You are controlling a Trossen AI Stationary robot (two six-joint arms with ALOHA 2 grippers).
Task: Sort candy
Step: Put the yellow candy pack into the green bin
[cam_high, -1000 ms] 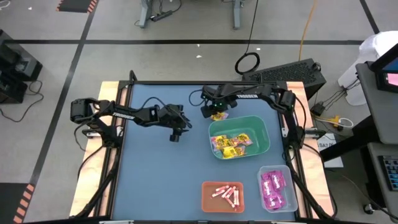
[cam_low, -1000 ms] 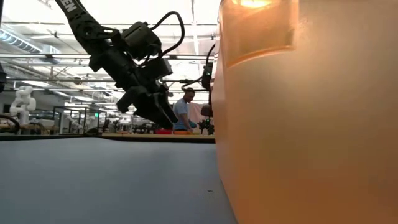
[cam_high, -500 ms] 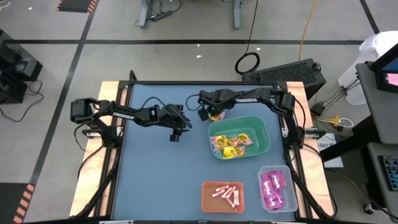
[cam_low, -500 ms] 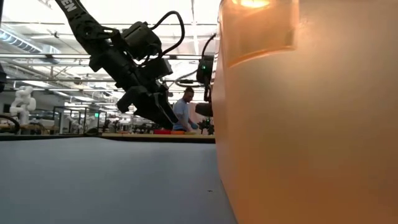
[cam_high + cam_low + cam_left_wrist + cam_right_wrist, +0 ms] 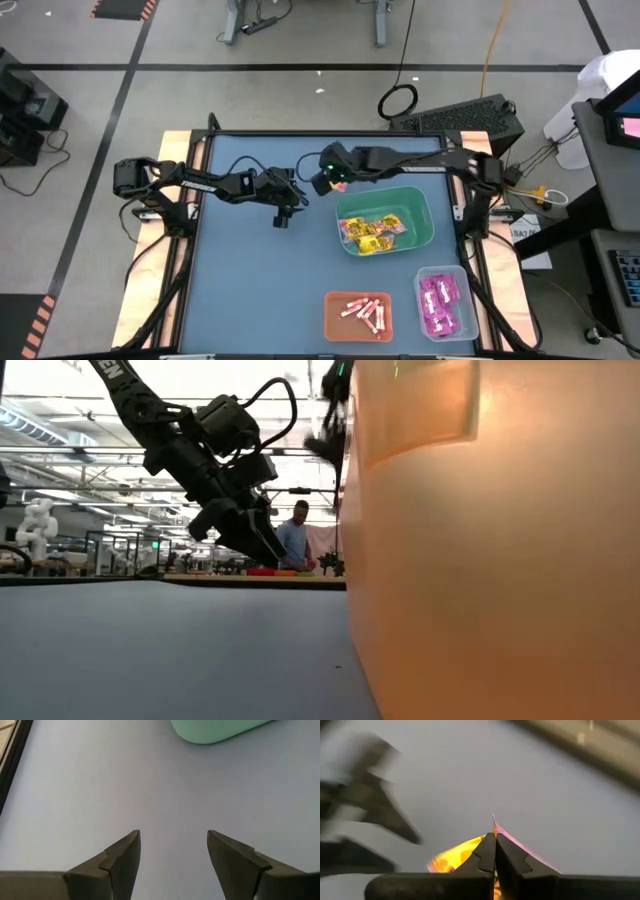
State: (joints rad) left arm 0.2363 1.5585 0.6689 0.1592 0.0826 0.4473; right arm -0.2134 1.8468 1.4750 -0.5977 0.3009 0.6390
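Three bins sit on the blue table (image 5: 250, 280), and the green bin (image 5: 420, 215) serves as the landmark. Well to the left of it, the left gripper (image 5: 172, 852) hangs above bare blue surface with its fingers spread apart and nothing between them; the wrist view shows the mat and a corner of the green bin beyond. Just past the green bin's upper-left rim, the right gripper (image 5: 495, 845) is raised above the table with its fingers pressed together on a yellow candy packet (image 5: 451, 859), whose pinkish edge sticks out beyond the tips. Inside the green bin lie mixed yellow and magenta candies (image 5: 372, 230). Below the green bin, the orange bin (image 5: 358, 315) holds pink-white sticks (image 5: 362, 310), and to its right the clear bin (image 5: 440, 303) holds magenta packets (image 5: 436, 302). Beyond the table, the low view shows a bright workshop hall where a person (image 5: 294, 540) stands at a far bench.
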